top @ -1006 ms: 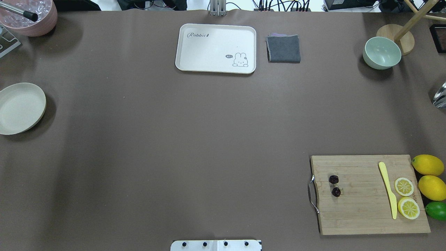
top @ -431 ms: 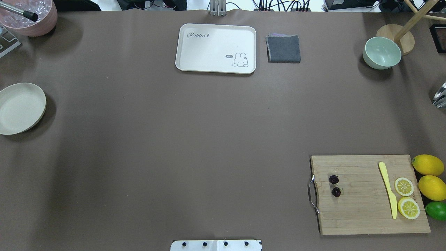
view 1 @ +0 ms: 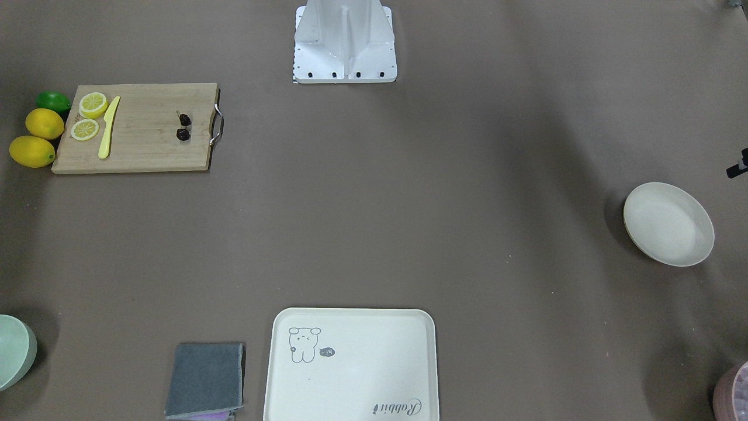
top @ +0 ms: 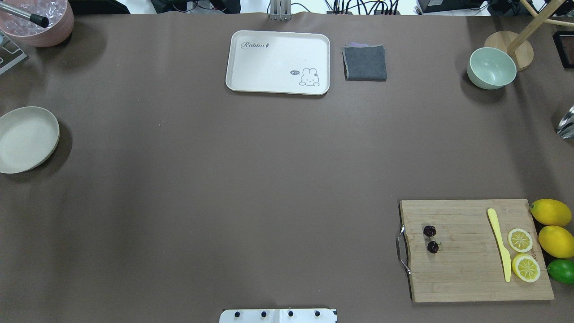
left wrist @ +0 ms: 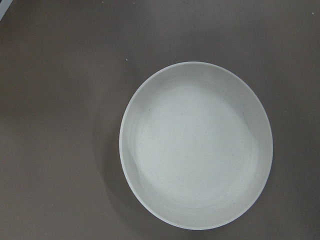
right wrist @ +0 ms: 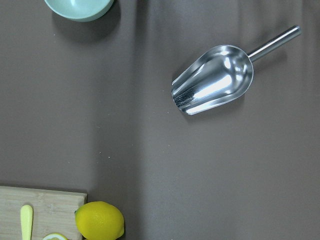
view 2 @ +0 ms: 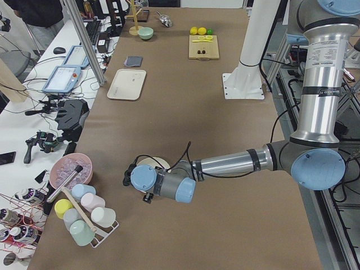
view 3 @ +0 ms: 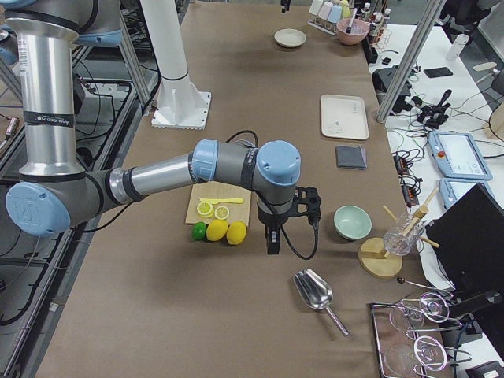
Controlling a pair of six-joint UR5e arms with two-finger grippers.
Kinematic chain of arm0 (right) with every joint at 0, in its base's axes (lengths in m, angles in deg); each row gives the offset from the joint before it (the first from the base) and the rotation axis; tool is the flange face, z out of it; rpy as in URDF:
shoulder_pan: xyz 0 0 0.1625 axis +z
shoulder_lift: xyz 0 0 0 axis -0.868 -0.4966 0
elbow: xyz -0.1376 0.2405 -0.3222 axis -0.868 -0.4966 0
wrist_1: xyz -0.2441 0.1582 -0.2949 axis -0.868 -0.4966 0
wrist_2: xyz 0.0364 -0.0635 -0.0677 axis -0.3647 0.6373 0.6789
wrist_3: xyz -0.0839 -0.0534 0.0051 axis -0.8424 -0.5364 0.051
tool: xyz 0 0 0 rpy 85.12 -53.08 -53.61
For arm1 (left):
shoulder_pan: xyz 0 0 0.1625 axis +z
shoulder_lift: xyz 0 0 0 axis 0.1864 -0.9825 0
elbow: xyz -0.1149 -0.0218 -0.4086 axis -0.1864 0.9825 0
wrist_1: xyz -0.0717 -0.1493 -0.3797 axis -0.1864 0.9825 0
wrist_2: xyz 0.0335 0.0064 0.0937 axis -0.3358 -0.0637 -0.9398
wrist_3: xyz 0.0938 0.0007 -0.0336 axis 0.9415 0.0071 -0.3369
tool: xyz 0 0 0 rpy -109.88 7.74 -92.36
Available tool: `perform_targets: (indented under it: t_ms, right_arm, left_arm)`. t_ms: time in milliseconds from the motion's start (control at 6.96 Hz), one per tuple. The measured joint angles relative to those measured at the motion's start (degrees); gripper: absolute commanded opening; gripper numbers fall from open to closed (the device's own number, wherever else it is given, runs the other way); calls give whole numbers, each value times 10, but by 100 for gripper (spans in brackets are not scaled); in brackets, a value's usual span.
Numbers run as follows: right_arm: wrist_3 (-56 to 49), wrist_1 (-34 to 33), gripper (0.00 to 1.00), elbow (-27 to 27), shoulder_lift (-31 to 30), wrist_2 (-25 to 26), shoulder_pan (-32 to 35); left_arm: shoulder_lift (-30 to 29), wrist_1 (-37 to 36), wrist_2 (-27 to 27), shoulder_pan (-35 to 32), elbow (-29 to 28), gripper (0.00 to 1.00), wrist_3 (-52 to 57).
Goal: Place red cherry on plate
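The red cherry (top: 432, 246), a pair of tiny dark fruits, lies on the left part of a wooden cutting board (top: 462, 269) at the near right; it also shows in the front view (view 1: 183, 134). The plate (top: 27, 139) is round, cream-white and bare, at the table's far left edge (view 1: 669, 225). It fills the left wrist view (left wrist: 196, 145), so my left gripper (view 2: 147, 197) hangs above it. My right gripper (view 3: 272, 244) hovers beyond the lemons, off the board's right side. Both grippers show only in the side views, and both are open.
On the board lie a yellow knife (top: 500, 244) and two lemon slices (top: 520, 240); two lemons (top: 550, 212) and a lime (top: 561, 270) sit beside it. A rabbit tray (top: 278, 62), grey cloth (top: 364, 63), green bowl (top: 492, 68) and metal scoop (right wrist: 212, 80) stand further back.
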Motion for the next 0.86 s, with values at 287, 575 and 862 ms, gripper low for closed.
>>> perform_targets:
  t_ms: [287, 575, 862]
  right_arm:
    - [-1, 0, 100, 3, -5, -1, 0]
    - [-2, 0, 100, 4, -5, 0, 0]
    - [-2, 1, 100, 4, -5, 0, 0]
  left_arm:
    - [-33, 9, -4, 17, -38, 98, -26]
    - [-41, 58, -19, 39, -57, 98, -70]
    - [-41, 101, -35, 56, -64, 98, -107]
